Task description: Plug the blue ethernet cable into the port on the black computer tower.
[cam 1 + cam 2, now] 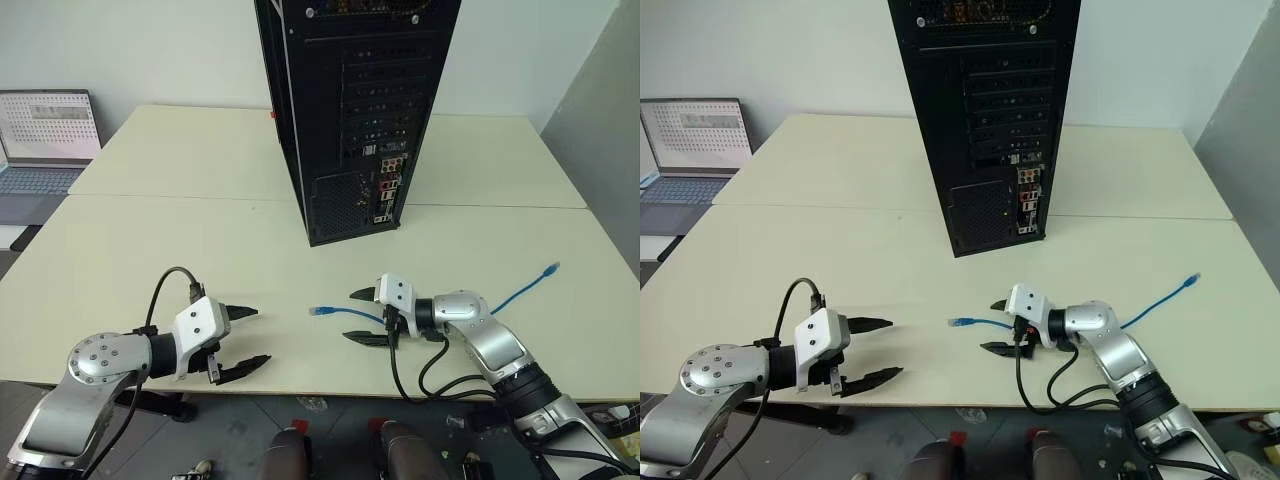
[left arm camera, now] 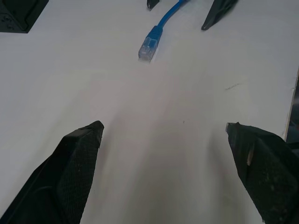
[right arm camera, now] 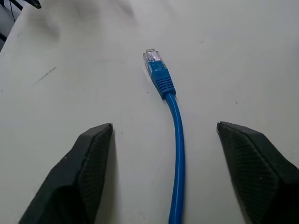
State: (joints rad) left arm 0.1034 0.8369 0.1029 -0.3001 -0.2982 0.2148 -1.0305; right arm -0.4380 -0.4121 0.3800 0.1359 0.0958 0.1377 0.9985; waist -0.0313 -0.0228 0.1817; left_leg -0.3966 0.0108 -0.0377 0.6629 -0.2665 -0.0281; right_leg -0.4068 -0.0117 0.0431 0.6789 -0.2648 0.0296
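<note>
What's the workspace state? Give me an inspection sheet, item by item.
Surface: pale table, two tops butted together.
Job's things: blue ethernet cable lies flat on the table, unplugged; near plug free. Black computer tower stands upright behind it, rear ports facing the robot.
Clutter: nothing seen.
End effectors: left end effector open, empty, above the table edge. Right end effector open, its fingers either side of the cable, not gripping.
Cables: black robot cables loop off the right wrist.
Surroundings: open laptop far left; white wall behind.
</note>
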